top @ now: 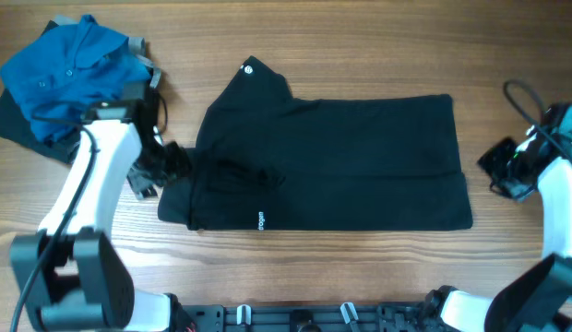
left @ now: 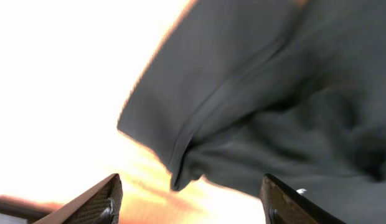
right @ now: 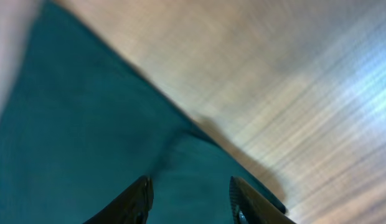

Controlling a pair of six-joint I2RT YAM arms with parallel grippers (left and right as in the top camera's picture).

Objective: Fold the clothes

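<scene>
While the left claw [top: 164, 166] gapes wide and empty at their left edge, the clothes [top: 360, 161] lie flat midway along the table [top: 360, 55]. At their right edge, the right claw [top: 498, 171] stands partly open, gripping nothing.

I'd call this a robotics lab bench: my left arm [top: 83, 184] and right arm [top: 558, 184] stand at either end of a black mounting rail [top: 304, 318] along a wood-grain table [top: 360, 46]. A loose cable [top: 517, 92] (black, looping) runs by the right one.
</scene>
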